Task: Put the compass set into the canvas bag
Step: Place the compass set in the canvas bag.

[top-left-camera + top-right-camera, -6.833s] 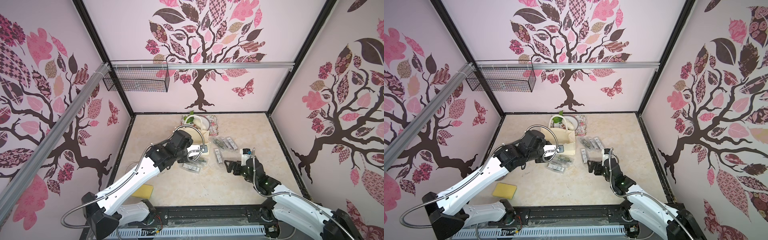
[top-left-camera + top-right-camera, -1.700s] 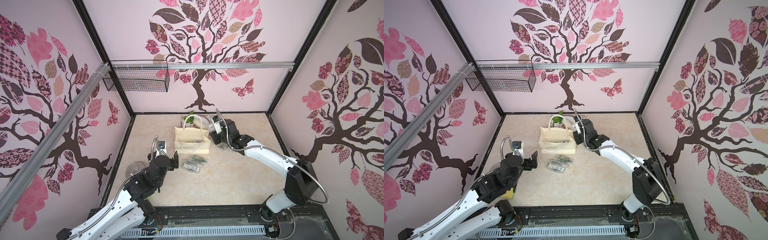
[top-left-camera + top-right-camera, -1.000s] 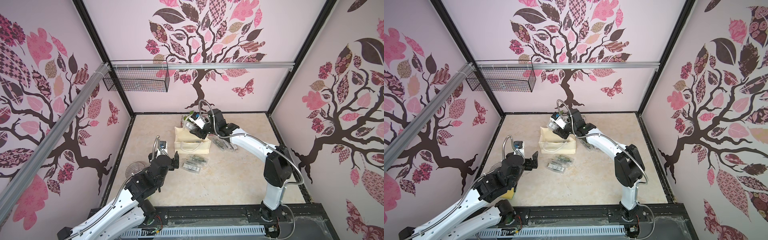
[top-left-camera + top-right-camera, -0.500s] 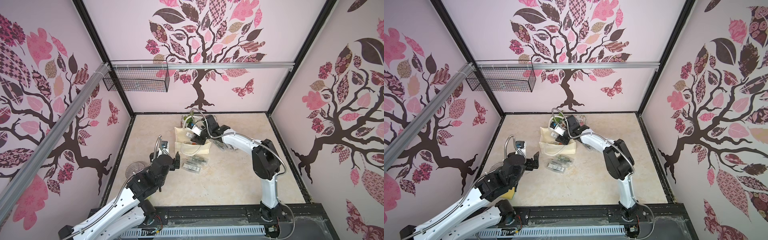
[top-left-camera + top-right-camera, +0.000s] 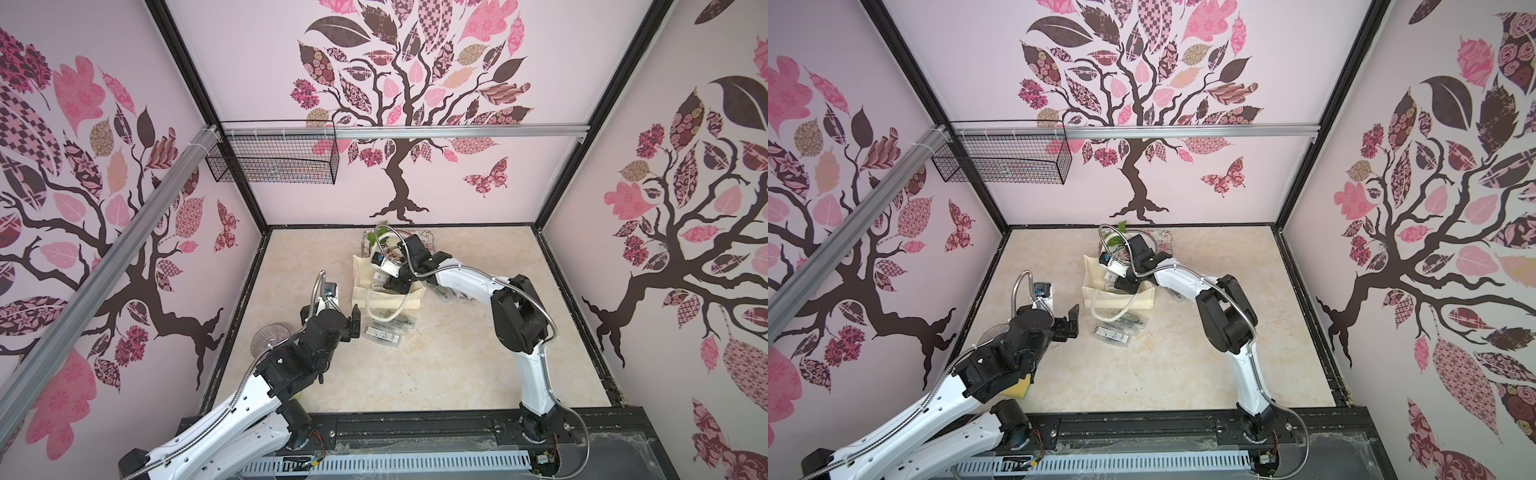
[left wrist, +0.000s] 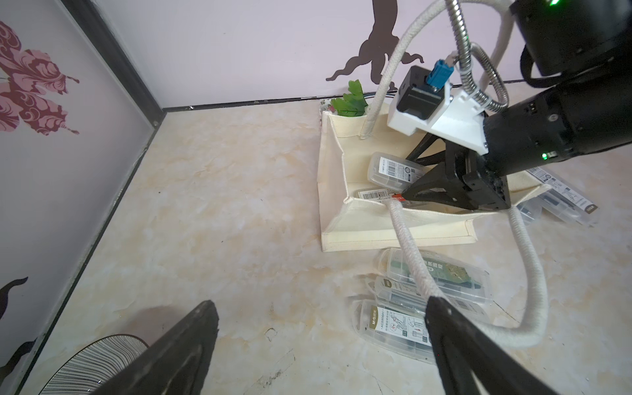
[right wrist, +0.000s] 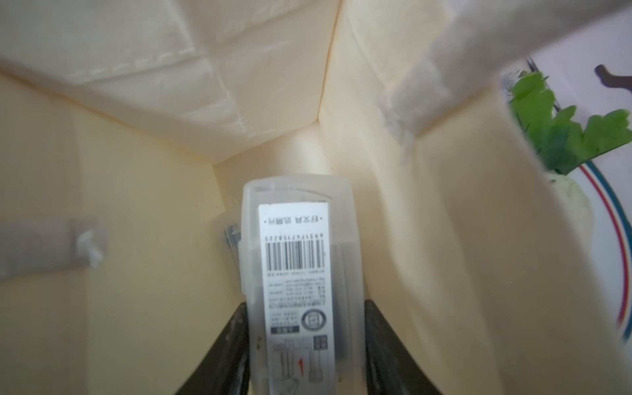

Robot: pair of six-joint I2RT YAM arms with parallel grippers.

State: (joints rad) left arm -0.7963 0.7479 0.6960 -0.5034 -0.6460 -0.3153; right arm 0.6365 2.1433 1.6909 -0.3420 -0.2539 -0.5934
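The canvas bag [image 5: 411,302] [image 5: 1142,301] [image 6: 369,229] stands open-topped at the middle back of the table, one rope handle drooping over its front. My right gripper [image 5: 392,284] [image 5: 1126,284] [image 6: 415,178] [image 7: 304,307] reaches down inside it, shut on a compass set [image 7: 301,273] [image 6: 393,169], a clear plastic case with a barcode label. Another clear case [image 6: 372,195] lies under it in the bag. My left gripper [image 5: 347,324] [image 5: 1069,324] [image 6: 321,304] hovers open and empty over the table, left of the bag's front.
Three clear cases [image 5: 388,328] [image 6: 434,277] lie just in front of the bag under the rope handle, more [image 5: 446,293] to its right. A striped dish [image 5: 270,338], a yellow sponge [image 5: 1017,388], a floral tray [image 5: 428,239] behind, and a wire basket [image 5: 274,162] on the wall.
My right gripper has come from above the bag's back edge down into the bag with the case. My left arm has edged slightly toward the bag, still open.
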